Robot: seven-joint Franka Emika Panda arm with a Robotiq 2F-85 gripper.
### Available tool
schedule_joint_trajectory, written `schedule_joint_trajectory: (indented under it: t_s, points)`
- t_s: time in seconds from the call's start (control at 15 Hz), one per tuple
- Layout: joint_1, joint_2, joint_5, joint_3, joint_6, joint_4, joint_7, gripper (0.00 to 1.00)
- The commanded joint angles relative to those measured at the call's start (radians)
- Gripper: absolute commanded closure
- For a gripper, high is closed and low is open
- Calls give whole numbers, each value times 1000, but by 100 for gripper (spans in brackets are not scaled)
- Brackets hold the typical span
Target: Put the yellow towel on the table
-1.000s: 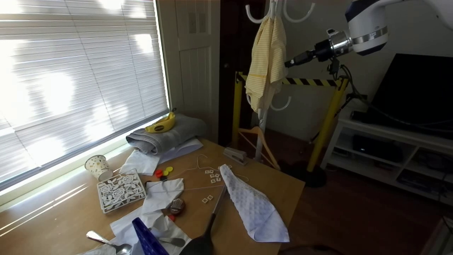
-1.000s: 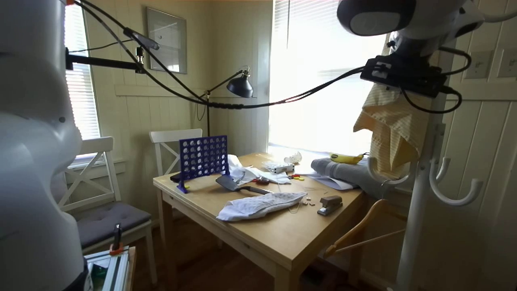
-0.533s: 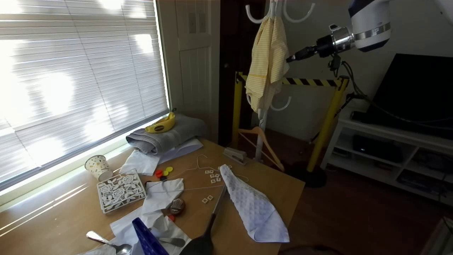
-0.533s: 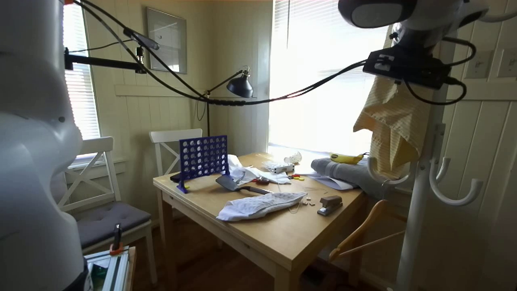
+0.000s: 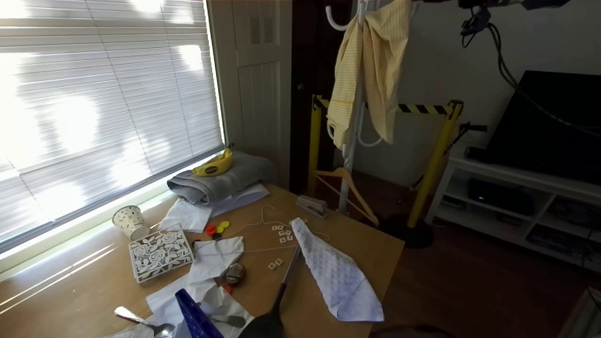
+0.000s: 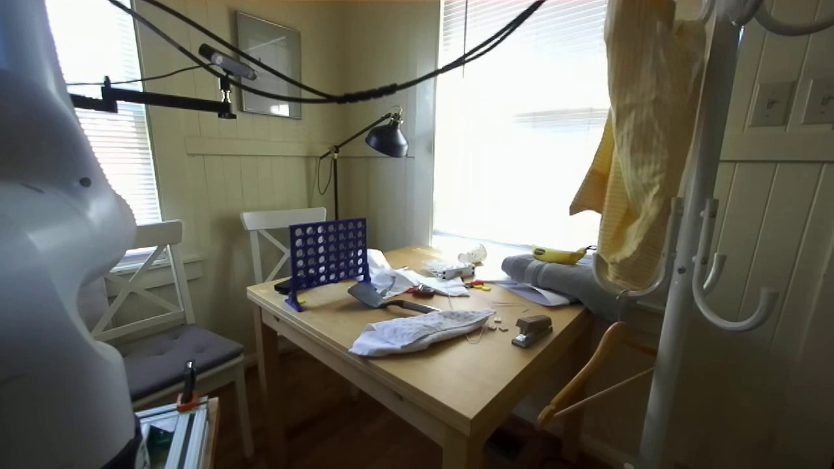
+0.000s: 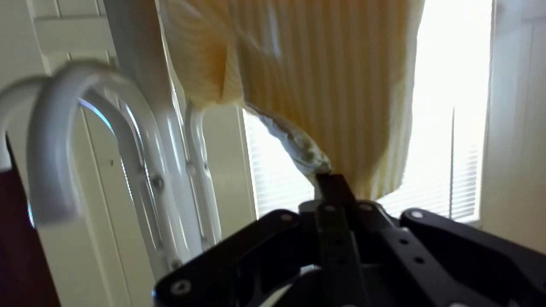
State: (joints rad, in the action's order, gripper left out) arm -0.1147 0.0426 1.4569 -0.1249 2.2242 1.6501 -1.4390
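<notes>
Operator: State the location of the workpiece.

Technician: The yellow towel (image 6: 645, 143) hangs in long folds at the coat rack (image 6: 671, 345), off to the side of the table (image 6: 456, 381) and not touching it. In the wrist view, a hem runs to the gripper (image 7: 335, 182), whose jaws are together and appear to pinch a small portion of cloth at the very tips.

Operator: What is the primary fault risk?

Technician: Slip. Cause: a shallow hold. The limp load may pull the hem free if the lift is abrupt. Second fault: a caught towel. Its top runs out of frame in both exterior views, so release from the rack cannot be confirmed. If hooked, sideways travel may strip the grip or drag the rack. The step in hand is judged to be unhooking; raise until clear before traversing.

Operator: Further out?

Technician: The lower hook (image 6: 606, 282) sits at the towel's bottom end and appears to carry the wooden hanger (image 6: 583, 383). A drooping fold may snag there or knock the hanger down.

Operator: Cautions for placement?

Technician: The table is cluttered. Stapler (image 5: 312, 206), letter tiles (image 5: 282, 233) and patterned cloth (image 5: 335, 267) lie on the side nearer the rack; carried too low, the towel may sweep them off. Released too near the edge, it may slide down.
</notes>
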Motion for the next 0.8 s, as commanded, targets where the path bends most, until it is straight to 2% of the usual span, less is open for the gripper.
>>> schedule_joint_trajectory:
  t_s: [0.0, 0.27, 0.4, 0.73]
  points:
    - [5, 31, 90, -1, 1, -72, -119, 100]
    - [16, 35, 114, 10, 27, -188, -227, 100]
    - [24, 14, 110, 20, 77, -258, -273, 100]
    - [50, -66, 79, 65, 319, -414, -330, 100]
